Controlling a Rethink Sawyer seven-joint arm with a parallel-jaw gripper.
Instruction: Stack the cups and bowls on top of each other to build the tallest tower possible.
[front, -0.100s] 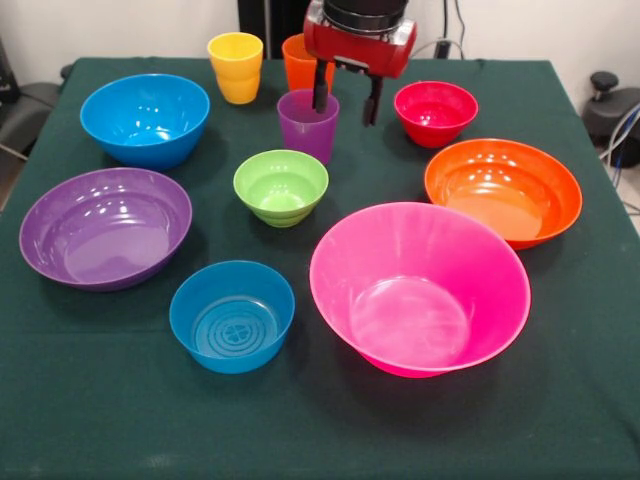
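My gripper (345, 114) hangs open over the far middle of the table. One finger (321, 90) overlaps the rim of the purple cup (306, 130); the other finger stands just beside the cup. The orange cup (296, 64) is partly hidden behind the gripper, and the yellow cup (236, 68) stands left of it. The small red bowl (435, 113) is right of the gripper and the small green bowl (281, 187) in front of the purple cup. Every cup and bowl stands singly and upright.
On the green cloth (560, 400) also stand a mid-sized blue bowl (145, 120) at far left, a purple bowl (105, 228), a small blue bowl (232, 316), a large pink bowl (420, 290) and an orange bowl (503, 192).
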